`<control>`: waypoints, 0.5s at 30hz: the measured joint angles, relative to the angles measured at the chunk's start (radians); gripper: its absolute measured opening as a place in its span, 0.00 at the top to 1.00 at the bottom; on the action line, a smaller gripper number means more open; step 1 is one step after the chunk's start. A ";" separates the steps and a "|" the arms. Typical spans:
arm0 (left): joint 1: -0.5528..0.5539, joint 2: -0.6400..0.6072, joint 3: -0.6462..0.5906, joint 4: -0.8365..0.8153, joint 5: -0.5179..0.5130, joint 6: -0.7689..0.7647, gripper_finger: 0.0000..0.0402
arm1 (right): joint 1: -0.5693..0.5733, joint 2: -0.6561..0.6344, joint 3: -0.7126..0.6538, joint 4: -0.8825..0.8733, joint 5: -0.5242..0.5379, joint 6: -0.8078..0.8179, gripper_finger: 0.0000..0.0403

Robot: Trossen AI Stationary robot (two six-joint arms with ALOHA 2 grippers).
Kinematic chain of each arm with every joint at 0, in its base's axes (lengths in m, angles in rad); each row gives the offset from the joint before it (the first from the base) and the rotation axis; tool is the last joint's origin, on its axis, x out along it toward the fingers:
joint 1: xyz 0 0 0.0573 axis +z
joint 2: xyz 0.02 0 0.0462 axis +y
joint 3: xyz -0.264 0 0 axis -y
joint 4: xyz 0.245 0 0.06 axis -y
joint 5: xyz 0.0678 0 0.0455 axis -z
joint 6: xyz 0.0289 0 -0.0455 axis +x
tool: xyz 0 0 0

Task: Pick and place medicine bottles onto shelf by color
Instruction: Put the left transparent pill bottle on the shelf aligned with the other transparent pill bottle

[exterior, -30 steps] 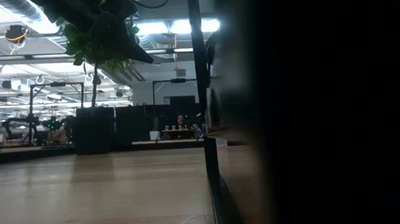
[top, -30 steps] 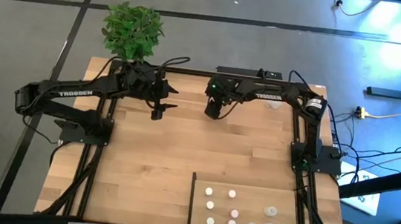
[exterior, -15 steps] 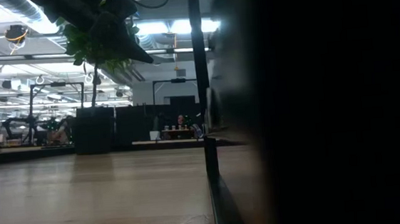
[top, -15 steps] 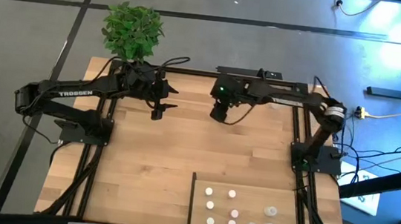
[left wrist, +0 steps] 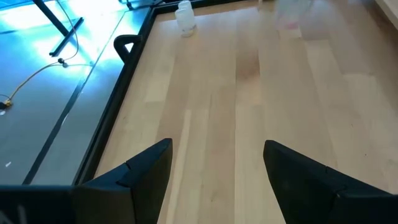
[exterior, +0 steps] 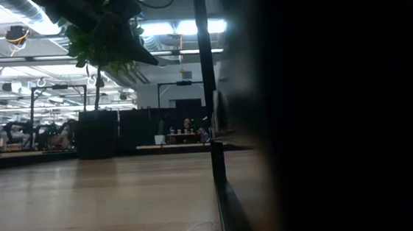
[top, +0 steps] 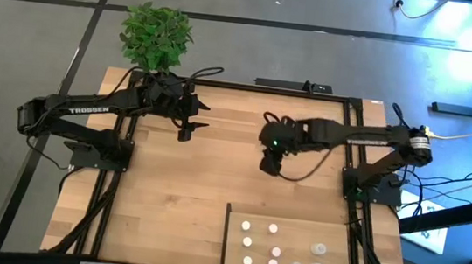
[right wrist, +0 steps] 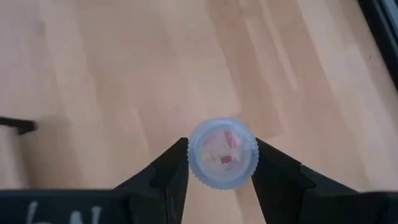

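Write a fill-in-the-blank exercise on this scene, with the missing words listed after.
1. The right tool is shut on a ____.
2. The bottles on the shelf number ____.
3. The left tool stands ____ and holds nothing.
4. At the table's far left corner stands a green ____.

Missing words: bottle; nine; open; plant

Leafy green potted plant (top: 155, 36) sits at the table's far-left corner, on the far edge. The planked wooden tabletop (top: 169, 186) has a black frame around it. Off to the right, a yellowish cable (top: 469, 134) runs across the floor near some black cords. Dark cabinets (exterior: 97, 134) show way back in the room.
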 joint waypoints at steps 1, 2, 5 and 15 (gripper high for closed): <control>0.000 0.000 0.000 0.001 0.000 0.000 0.39 | 0.019 -0.011 0.000 -0.014 0.016 0.021 0.61; 0.000 0.000 0.000 0.001 0.000 -0.001 0.39 | 0.038 -0.020 0.000 -0.035 0.033 0.042 0.61; 0.000 0.000 0.000 -0.001 0.033 -0.008 0.39 | 0.089 -0.035 0.000 -0.110 0.066 0.103 0.61; -0.052 0.000 0.000 0.000 0.357 -0.032 0.39 | 0.324 -0.062 0.000 -0.228 0.093 0.334 0.61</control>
